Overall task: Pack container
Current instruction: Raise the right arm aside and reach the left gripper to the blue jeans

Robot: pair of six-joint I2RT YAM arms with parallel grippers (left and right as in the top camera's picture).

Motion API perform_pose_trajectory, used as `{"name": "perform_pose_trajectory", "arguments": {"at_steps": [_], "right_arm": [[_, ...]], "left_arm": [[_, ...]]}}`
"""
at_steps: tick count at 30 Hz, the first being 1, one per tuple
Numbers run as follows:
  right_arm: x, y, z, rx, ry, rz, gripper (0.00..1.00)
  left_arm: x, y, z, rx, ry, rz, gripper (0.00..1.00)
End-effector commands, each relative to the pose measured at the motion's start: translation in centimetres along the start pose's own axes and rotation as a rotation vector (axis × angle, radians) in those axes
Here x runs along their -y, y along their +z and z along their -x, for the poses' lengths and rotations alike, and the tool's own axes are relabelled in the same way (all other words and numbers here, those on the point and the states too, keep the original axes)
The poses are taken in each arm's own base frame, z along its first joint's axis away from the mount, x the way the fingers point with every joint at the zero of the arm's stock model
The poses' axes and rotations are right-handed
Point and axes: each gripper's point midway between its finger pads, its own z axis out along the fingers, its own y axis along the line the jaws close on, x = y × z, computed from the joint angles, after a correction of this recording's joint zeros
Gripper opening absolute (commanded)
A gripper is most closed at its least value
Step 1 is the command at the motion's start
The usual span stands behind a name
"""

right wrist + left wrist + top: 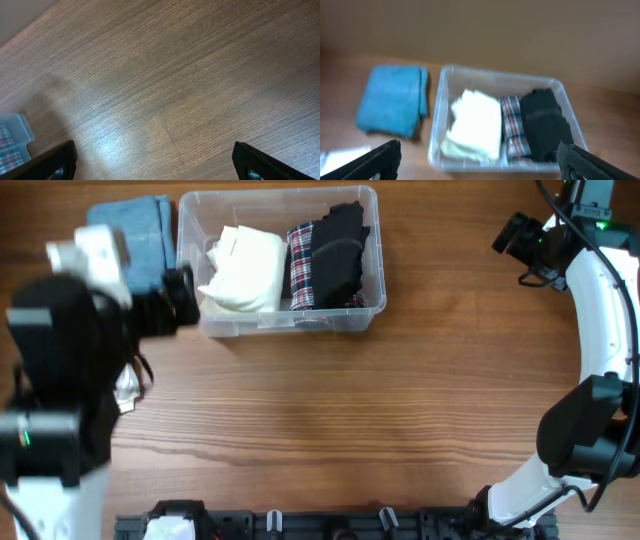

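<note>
Closest to the lens are the two dark fingers (382,157) of the left gripper (479,150), one at each bottom corner of the left wrist view. They stand spread wide with nothing between them. Beyond them is the container (436,125), a clear bin at the far side of the table (175,90), with its long axis running left to right. It already holds a cream garment (475,125) at the left, a plaid garment (512,125) in the middle and a black garment (545,122) at the right.

Outside the bin, just beside its left short wall, lies a folded blue garment (390,100). We judge this to be one of two pieces yet to be packed. From the left gripper it lies ahead and off to the left. Its long axis appears to run front to back, roughly parallel to the bin's short walls, though from overhead the arm hides part of it.

The right gripper (152,152) is also spread and empty. It hangs over bare wood well to the right of the bin, and only one corner of the bin shows at the edge of its view. The left arm is clearly the nearer one.

As we see it, the coming move means swinging left over the blue fold and closing across its narrower width. The garment then has only a short way to travel rightward over the wall, probably onto the cream piece, since we see little free floor in the bin.
</note>
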Motion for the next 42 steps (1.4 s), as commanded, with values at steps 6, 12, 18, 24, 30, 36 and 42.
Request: {"name": "perform_pose_trajectory", "arguments": {"at_steps": [6,12,18,24,30,36,42], "right_arm": [[0.5,0.6,-0.2,-0.006,-0.012,-0.025,1.00],[0.5,0.5,-0.2,-0.006,-0.012,-0.024,1.00],[0.5,0.5,-0.2,-0.006,-0.012,-0.024,1.00],[0.5,0.6,-0.2,-0.006,-0.012,-0.024,1.00],[0.5,0.6,-0.2,-0.006,-0.012,-0.024,1.00],[0.5,0.6,-0.2,-0.006,-0.012,-0.024,1.00],[0.5,0.5,-0.2,-0.006,-0.012,-0.024,1.00]], "left_arm": [[-13.4,9.8,1.5,-0.066,-0.142,0.258,1.00],[-24.6,16.8,-4.3,-0.174,-0.375,0.148,1.00],[-29.5,25.0,-11.0,-0.200,-0.448,0.008,1.00],[-31.2,29.4,-15.8,-0.214,-0.457,-0.019,1.00],[-30.0,31.8,-18.6,-0.256,-0.457,-0.050,1.00],[-27.5,33.8,-19.1,-0.263,-0.418,-0.093,0.92],[-26.2,34.3,-18.7,-0.264,-0.430,-0.108,0.04]]}}
